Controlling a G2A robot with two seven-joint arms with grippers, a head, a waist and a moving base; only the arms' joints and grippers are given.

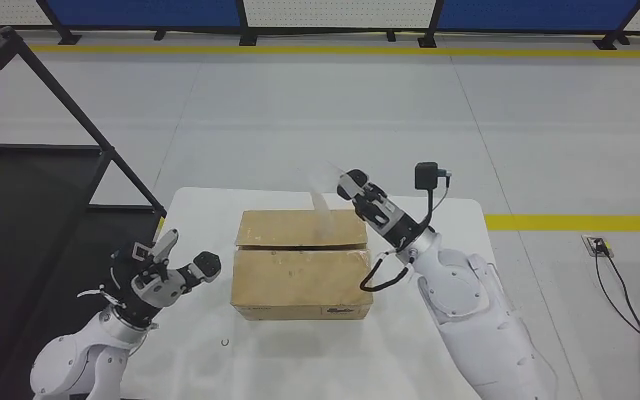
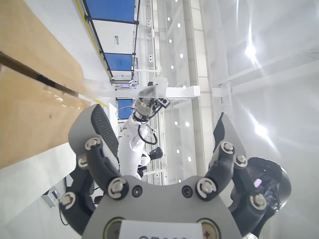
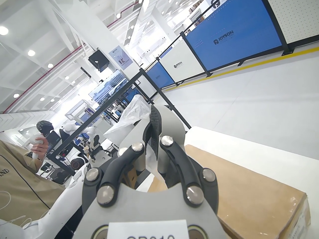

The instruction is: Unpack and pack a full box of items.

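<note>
A brown cardboard box (image 1: pixel 300 262) lies on the white table (image 1: pixel 200 215), its top flaps down with a seam across. My right gripper (image 1: pixel 350 187) is raised over the box's far right corner, shut on a strip of clear plastic tape (image 1: pixel 322 190) that stretches down to the box top. The right wrist view shows the crumpled clear film (image 3: pixel 132 115) pinched between the fingers (image 3: pixel 155 128), with the box (image 3: pixel 249 180) below. My left gripper (image 2: pixel 159 125) stands open beside the box's left end (image 2: pixel 30 75), holding nothing; in the top view this left gripper (image 1: pixel 185 260) is apart from the box.
A black frame (image 1: pixel 80 130) stands along the table's left side. Bare table surface lies in front of the box, with a small dark scrap (image 1: pixel 226 346) near the front. Blue barrier panels (image 1: pixel 140 12) line the far floor.
</note>
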